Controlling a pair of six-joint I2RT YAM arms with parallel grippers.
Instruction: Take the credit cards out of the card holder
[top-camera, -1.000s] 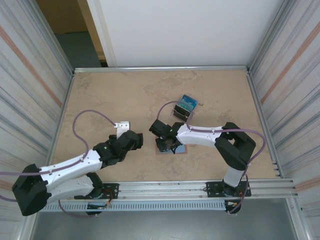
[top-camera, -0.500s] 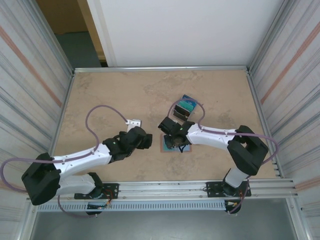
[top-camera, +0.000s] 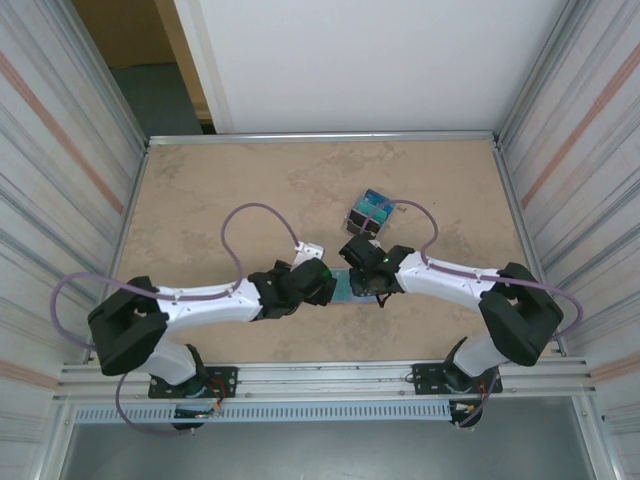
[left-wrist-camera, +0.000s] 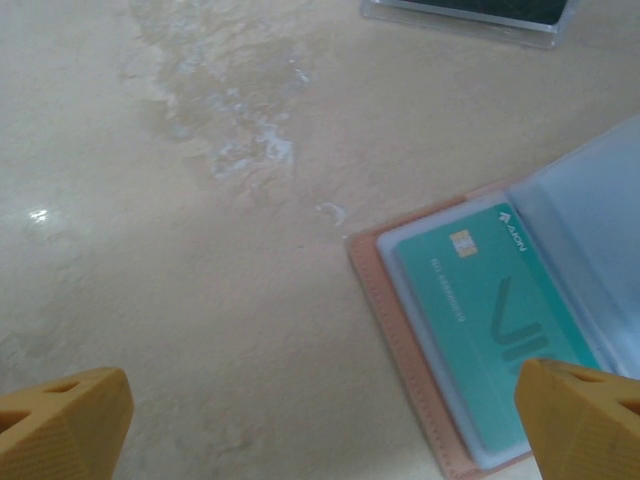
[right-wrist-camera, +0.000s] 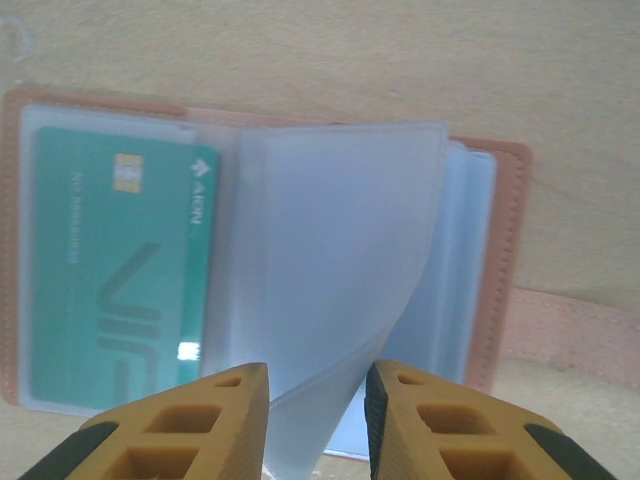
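Note:
The salmon-pink card holder (top-camera: 344, 284) lies open on the table between both grippers. In its left half a teal credit card (right-wrist-camera: 115, 280) with a chip sits under a clear sleeve, also visible as the credit card (left-wrist-camera: 490, 330) in the left wrist view. My right gripper (right-wrist-camera: 316, 400) is part open around a bundle of clear sleeves (right-wrist-camera: 330, 260), which curl up off the card holder (right-wrist-camera: 505, 250). My left gripper (left-wrist-camera: 325, 400) hangs wide open over bare table, its right finger (left-wrist-camera: 585, 420) over the card holder's near left corner (left-wrist-camera: 400, 340).
A clear plastic box with a blue-teal top (top-camera: 370, 213) stands just behind the right gripper (top-camera: 368, 285); its edge shows as the box (left-wrist-camera: 470, 12). The card holder's closing tab (right-wrist-camera: 570, 335) lies flat at the right. Metal walls ring the table.
My left arm has swung right until its open gripper reaches the card holder's left edge. The right gripper and the card holder have shifted slightly back and right.

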